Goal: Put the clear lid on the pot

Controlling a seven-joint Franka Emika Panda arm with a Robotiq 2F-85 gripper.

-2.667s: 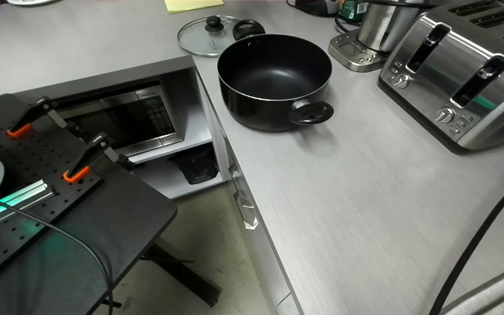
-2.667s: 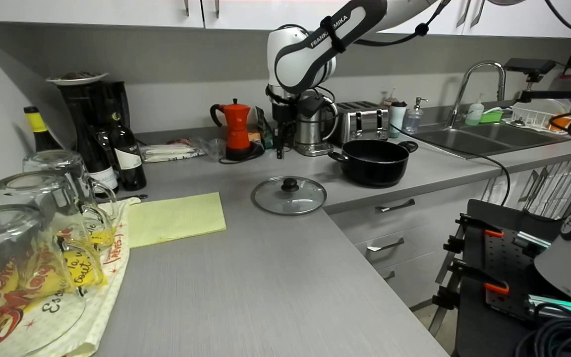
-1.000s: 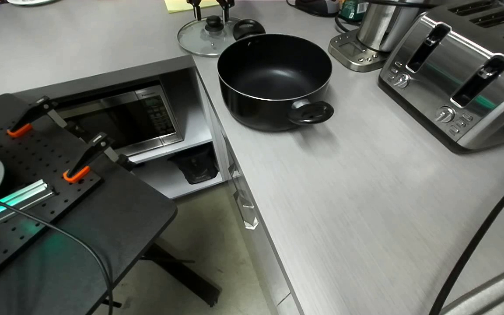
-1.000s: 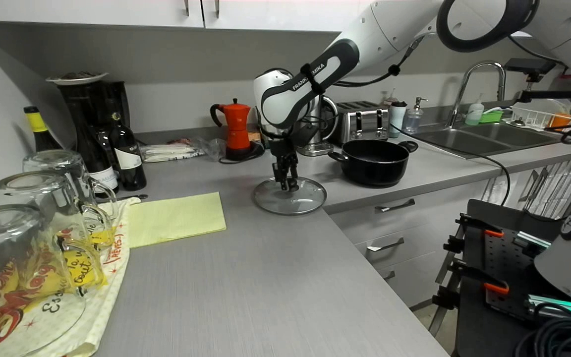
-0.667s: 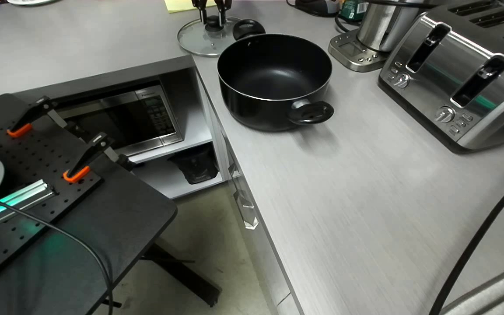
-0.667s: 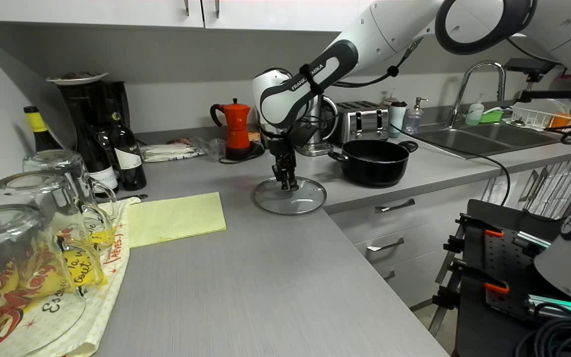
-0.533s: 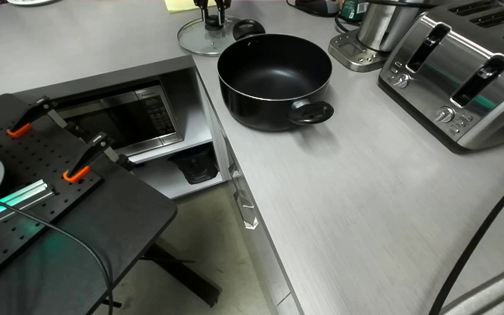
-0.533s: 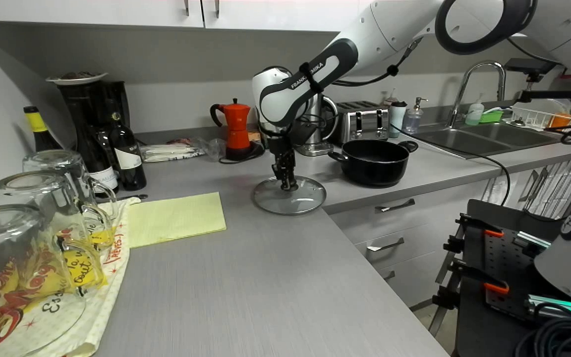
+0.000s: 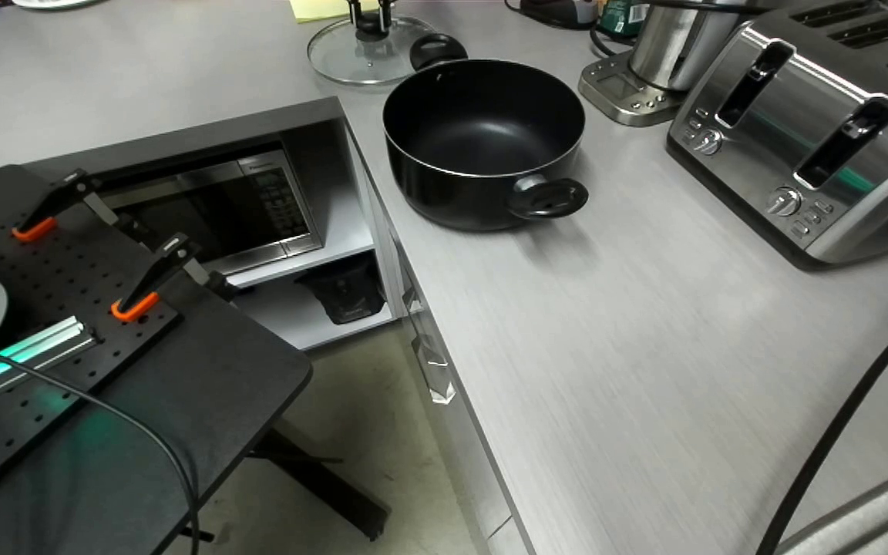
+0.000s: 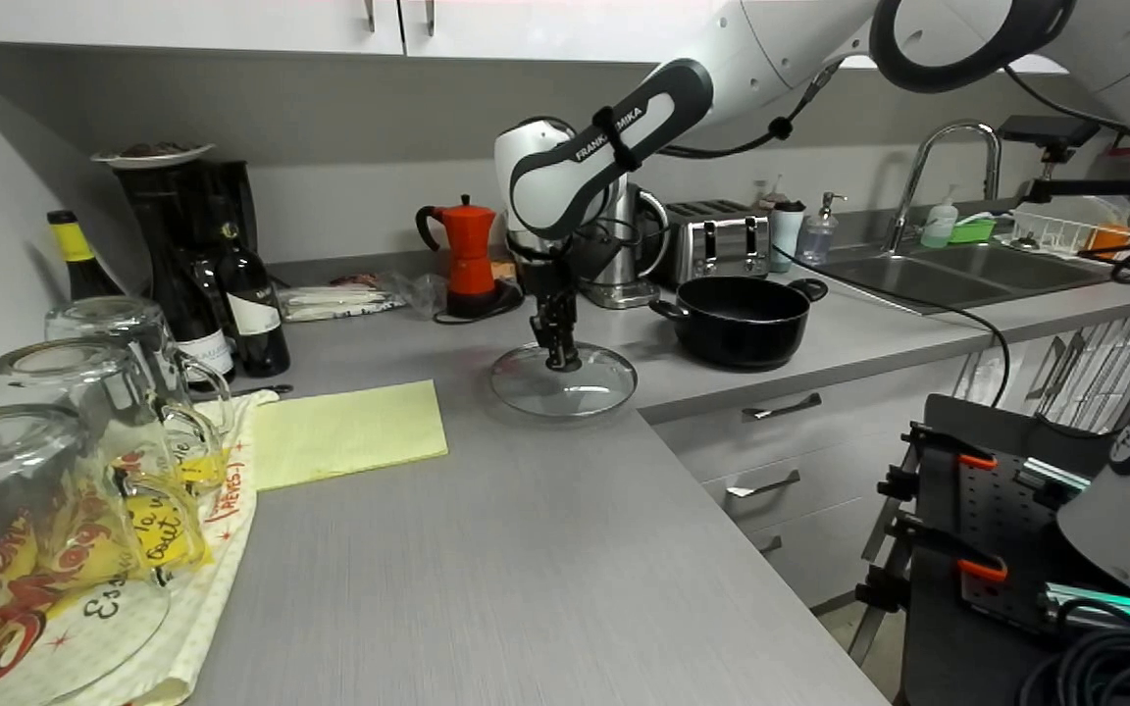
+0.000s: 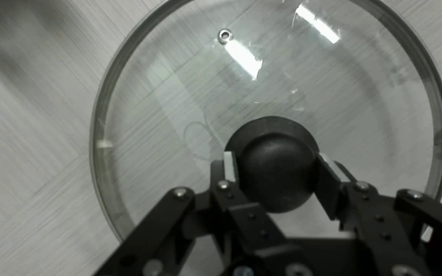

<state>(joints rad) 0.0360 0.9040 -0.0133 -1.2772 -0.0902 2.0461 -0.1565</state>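
The clear lid (image 11: 271,88) is round glass with a thin metal rim and a black centre knob (image 11: 278,172). My gripper (image 11: 278,168) is shut on that knob, a pad on either side. In an exterior view the lid (image 10: 590,387) looks level and slightly off the counter, my gripper (image 10: 559,359) upright above it. The black pot (image 9: 482,139) stands uncovered on the counter, its dark inside showing. One pot handle (image 9: 438,51) points toward the lid (image 9: 371,62), overlapping its edge in that view. The pot is out of the wrist view.
A steel toaster (image 9: 798,146) and a kettle (image 10: 616,260) stand behind the pot. A red moka pot (image 10: 470,257) is at the back wall. A yellow cloth (image 10: 349,431) lies beside the lid, with glass mugs (image 10: 84,471) farther along. The counter's inner corner (image 9: 340,104) is near the lid.
My gripper came down over the lid, and its jaws closed on the knob. In the last half second the lid rose slightly with it. The pot stayed put.
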